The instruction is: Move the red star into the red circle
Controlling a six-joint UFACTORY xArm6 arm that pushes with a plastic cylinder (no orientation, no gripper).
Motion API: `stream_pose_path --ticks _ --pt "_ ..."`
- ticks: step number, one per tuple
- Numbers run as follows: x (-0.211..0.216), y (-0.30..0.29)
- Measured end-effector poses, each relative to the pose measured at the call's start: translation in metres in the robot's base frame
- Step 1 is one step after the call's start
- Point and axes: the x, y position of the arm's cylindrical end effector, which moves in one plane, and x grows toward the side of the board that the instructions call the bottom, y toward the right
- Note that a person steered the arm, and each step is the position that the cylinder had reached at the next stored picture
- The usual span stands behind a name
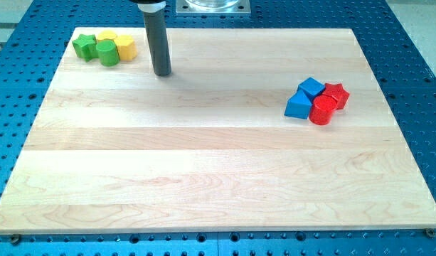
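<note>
The red star (pixel 336 94) lies at the view's right, touching the red circle (pixel 322 111), which sits just below and left of it. A blue cube (pixel 311 88) and a blue triangle (pixel 299 106) crowd against them on the left. My tip (pixel 162 72) stands near the view's top left, far left of the red blocks and just right of the green and yellow cluster, touching no block.
A green star (pixel 82 46), a green circle (pixel 107 53), a yellow block (pixel 105 37) and a yellow hexagon (pixel 125 48) cluster at the top left corner of the wooden board (pixel 218 178). A blue perforated table surrounds the board.
</note>
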Motion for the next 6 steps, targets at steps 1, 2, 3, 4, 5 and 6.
stream_pose_path --ticks 1,2,3,4,5,6 --pt "0.001 0.000" --pt "0.028 0.031" --pt "-0.004 0.076" --pt "-0.026 0.130" --pt "-0.015 0.165" --pt "-0.023 0.217"
